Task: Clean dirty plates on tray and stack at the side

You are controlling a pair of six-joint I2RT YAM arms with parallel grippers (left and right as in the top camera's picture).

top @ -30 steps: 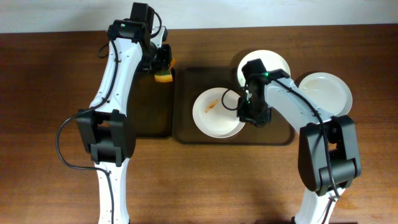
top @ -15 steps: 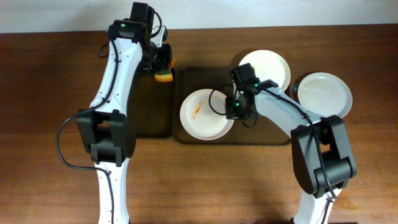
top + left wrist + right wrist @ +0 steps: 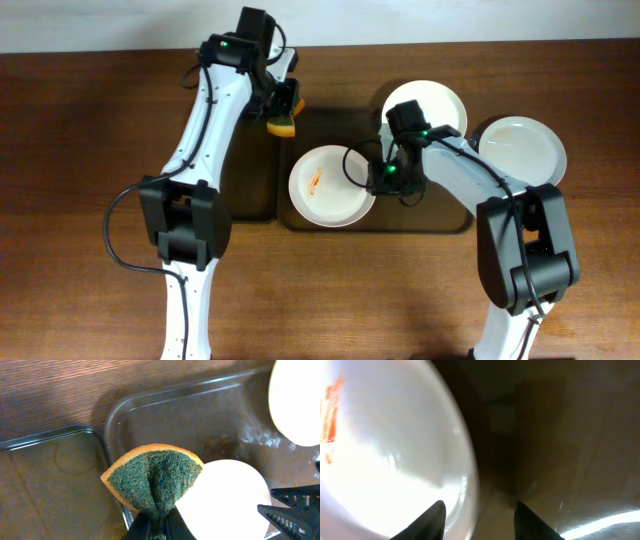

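So we've got the sponge [image 3: 155, 477], green scrubby side facing the wrist camera and orange backing behind it. The left gripper [image 3: 155, 529] is pinched tight on its lower edge, so it's folded into a fan shape. In the overhead view the sponge [image 3: 283, 124] hangs over the far left corner of the tray [image 3: 440, 207], right about where it meets the black tray [image 3: 255, 170].

The bit that matters for the wipe is that the streaked plate [image 3: 330, 186] sits toward the near side of the sponge and slightly to the right, inside the tray at its left end. Its orange-red smear [image 3: 315, 182] is on the plate's left half, the side closest to the sponge. We reckon a short move toward the near side and down puts the scrubber on it. The right arm is clearly the nearer one, but the left has the tool anyway.

The right gripper [image 3: 480, 521] is at the plate's right rim with its jaws apart. One finger is over the white, the other is over the dark tray, and the rim runs between them. It isn't clamped, so the plate could slide once we scrub.

A second plate [image 3: 442, 105] sits at the tray's far right, and a third plate [image 3: 520, 150] is off the tray on the table [image 3: 90, 150], further right. Both look clean from above.
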